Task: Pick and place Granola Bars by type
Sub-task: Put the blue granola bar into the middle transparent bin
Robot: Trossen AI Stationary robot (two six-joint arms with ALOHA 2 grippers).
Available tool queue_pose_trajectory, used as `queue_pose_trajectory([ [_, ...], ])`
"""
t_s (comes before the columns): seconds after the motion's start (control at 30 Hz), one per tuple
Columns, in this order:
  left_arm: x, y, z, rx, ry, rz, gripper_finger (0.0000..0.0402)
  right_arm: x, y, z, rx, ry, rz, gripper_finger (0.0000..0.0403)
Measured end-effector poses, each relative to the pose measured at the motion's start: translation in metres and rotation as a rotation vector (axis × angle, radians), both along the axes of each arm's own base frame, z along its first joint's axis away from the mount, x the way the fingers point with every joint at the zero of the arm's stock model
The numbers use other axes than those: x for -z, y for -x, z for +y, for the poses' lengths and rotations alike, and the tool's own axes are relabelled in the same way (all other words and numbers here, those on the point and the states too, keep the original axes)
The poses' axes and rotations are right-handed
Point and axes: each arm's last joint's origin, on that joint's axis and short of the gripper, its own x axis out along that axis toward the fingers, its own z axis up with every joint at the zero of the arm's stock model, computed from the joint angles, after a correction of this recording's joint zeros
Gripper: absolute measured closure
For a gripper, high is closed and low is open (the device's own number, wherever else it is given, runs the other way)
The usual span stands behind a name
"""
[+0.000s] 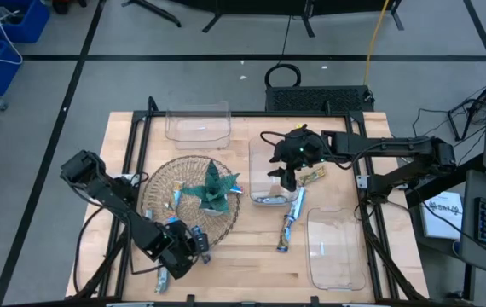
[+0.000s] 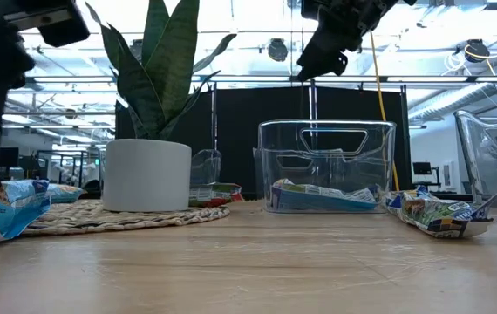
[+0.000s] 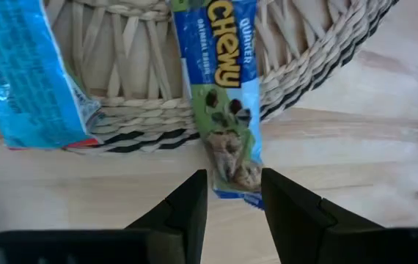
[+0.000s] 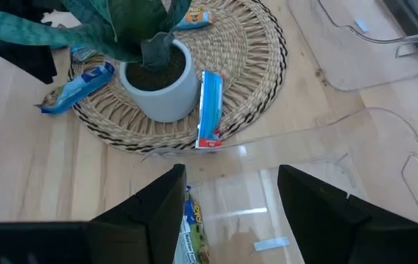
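A green-and-blue granola bar [image 3: 224, 95] lies with one end on the woven mat's rim [image 3: 304, 81] and the other on the table. My left gripper [image 3: 235, 194] is open at the mat's near edge [image 1: 190, 249], and its fingers stand on either side of that bar's table end. A blue bar [image 3: 26, 81] lies on the mat beside it. My right gripper [image 4: 231, 205] hangs open above the centre clear bin [image 1: 262, 162] with nothing between its fingers. One bar [image 2: 327, 196] lies inside that bin.
A potted plant [image 1: 213, 188] stands on the mat's middle, with more bars [image 4: 209, 106] around it. Three bars [image 1: 290, 222] lie on the table right of the centre bin. One clear bin [image 1: 198, 124] stands at the far edge and another [image 1: 337, 247] at the near right.
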Motion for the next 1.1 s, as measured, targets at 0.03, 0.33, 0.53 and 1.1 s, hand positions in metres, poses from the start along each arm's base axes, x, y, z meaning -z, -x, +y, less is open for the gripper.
queue_pose_trajectory([
  [0.03,0.001,-0.001,0.0,-0.004,-0.003,-0.001,0.0267,0.0,0.0,0.0,0.0,0.0,-0.001,0.0193],
  [0.33,0.003,-0.005,0.002,-0.019,0.002,-0.004,0.0186,0.0,0.0,0.0,0.0,0.001,0.002,0.0193],
  [0.53,0.013,-0.013,0.0,-0.029,0.015,-0.017,0.0142,0.0,0.0,0.0,-0.006,0.008,0.002,0.0193],
  [1.1,0.035,-0.024,-0.006,-0.054,0.043,-0.008,0.0213,0.001,0.0,0.0,-0.011,0.019,0.008,0.0193],
])
